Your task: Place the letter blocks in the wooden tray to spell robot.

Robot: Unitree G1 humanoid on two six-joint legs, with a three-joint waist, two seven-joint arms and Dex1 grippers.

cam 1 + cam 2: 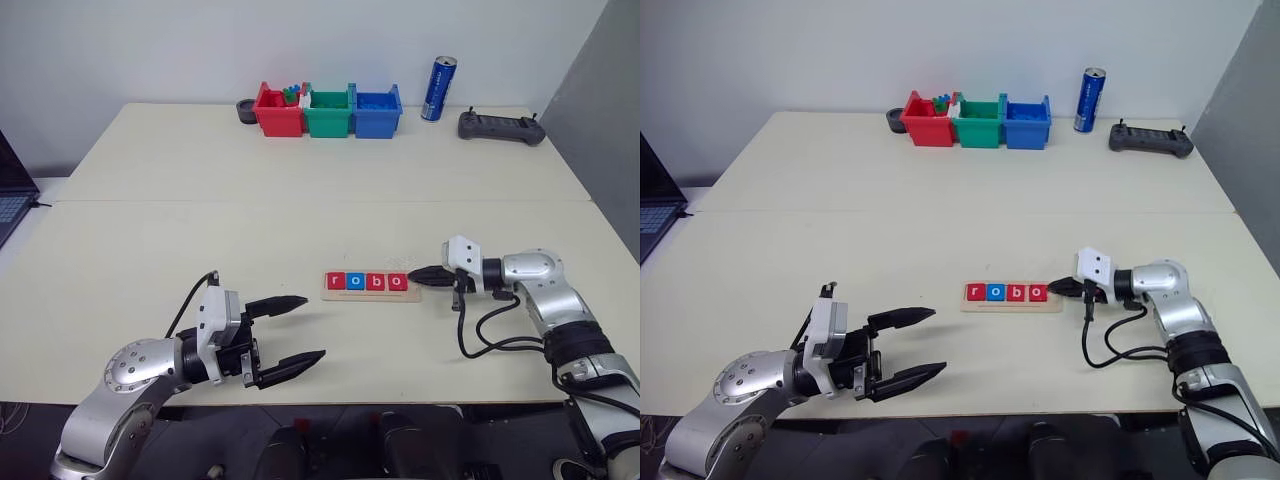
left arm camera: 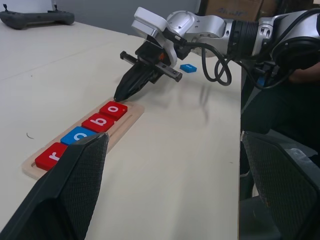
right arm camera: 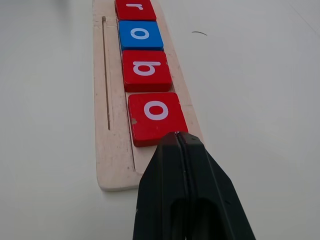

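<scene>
Progress: four flat square letter tiles (image 1: pixel 367 282), red r, blue o, red b, red o, sit in the pale wooden tray (image 1: pixel 371 295) mid-frame on the tabletop (image 1: pixel 150 250). Blue tile (image 2: pixel 188 67), probably the t, lies loose behind the right tool (image 1: pixel 413 273), which is closed, empty, tip at the tray's end slot. Left tool (image 1: pixel 306 328) wide open, holding nothing.

Wooden tray (image 1: pixel 371 294): long, narrow, pale wood strip, lying flat on the table, a thin groove running along one long side. Four letter blocks sit in it in a row, flat and face up, edges nearly touching: red r (image 3: pixel 134 8), blue o (image 3: pixel 140 34), red b (image 3: pixel 146 69), red o (image 3: pixel 156 117). The end slot past the red o stands open. A fifth blue block (image 2: pixel 188 68) lies flat on the table, well apart from the tray; its letter is unreadable.
</scene>
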